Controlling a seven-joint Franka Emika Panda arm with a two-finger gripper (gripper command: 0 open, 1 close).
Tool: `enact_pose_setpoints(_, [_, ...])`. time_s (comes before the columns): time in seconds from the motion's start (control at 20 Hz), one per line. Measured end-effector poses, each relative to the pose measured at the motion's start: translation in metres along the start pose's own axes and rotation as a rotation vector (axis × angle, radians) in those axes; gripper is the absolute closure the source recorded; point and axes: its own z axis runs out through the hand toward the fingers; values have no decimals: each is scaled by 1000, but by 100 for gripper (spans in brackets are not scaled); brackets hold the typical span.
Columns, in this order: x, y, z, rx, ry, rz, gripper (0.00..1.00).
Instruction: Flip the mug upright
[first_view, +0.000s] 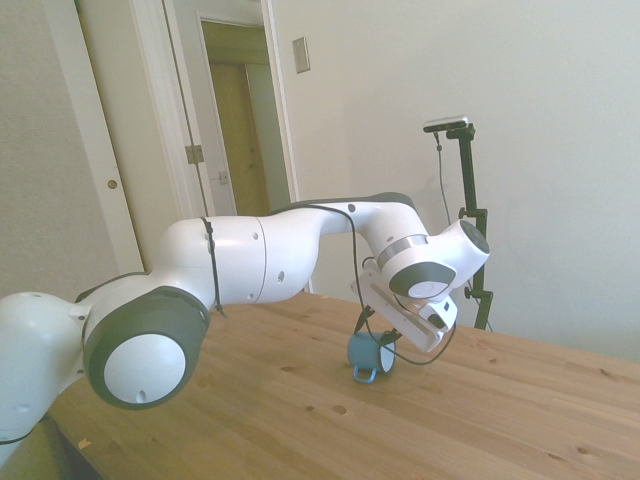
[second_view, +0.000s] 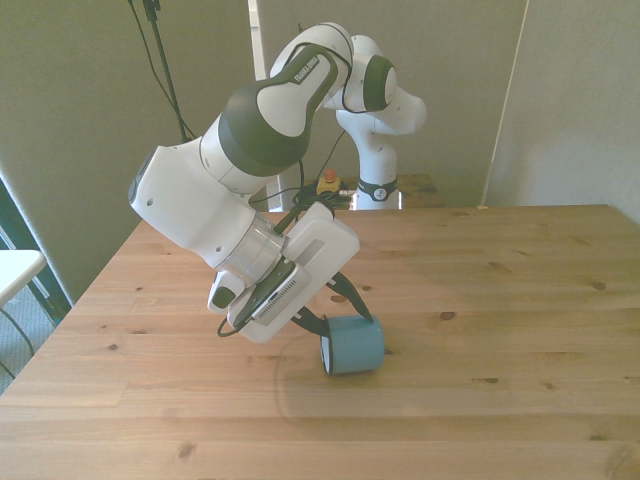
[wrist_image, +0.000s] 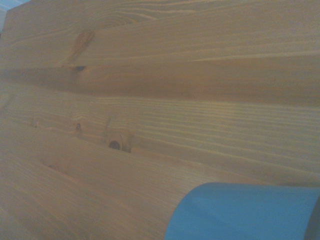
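The mug (second_view: 352, 346) lies on its side mid-counter (second_view: 520, 330), mouth toward nine o'clock in the front view. The gripper (second_view: 335, 305) straddles its rim, fingers apart. Grasp step: closing on the rim comes next, then tipping upright.

- White arm (second_view: 200, 200) with glossy rounded shells and dark grey joint bands and caps.
- Thin black cable (first_view: 352, 250) runs along the arm's forearm.
- Grey lettering on the link above the arm's elbow, too small to read.
- Gripper (second_view: 340, 305) has slim black fingers (second_view: 355, 297).
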Motion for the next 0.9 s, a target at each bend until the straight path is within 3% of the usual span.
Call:
enact_pose_setpoints(0.55, [-5, -12, -5, -11, -1, 9, 100])
enact_pose_setpoints(0.75, [-11, -26, -9, -59, 31, 4, 100])
enact_pose_setpoints(0.9, [-23, -53, -21, -144, 131, -10, 100])
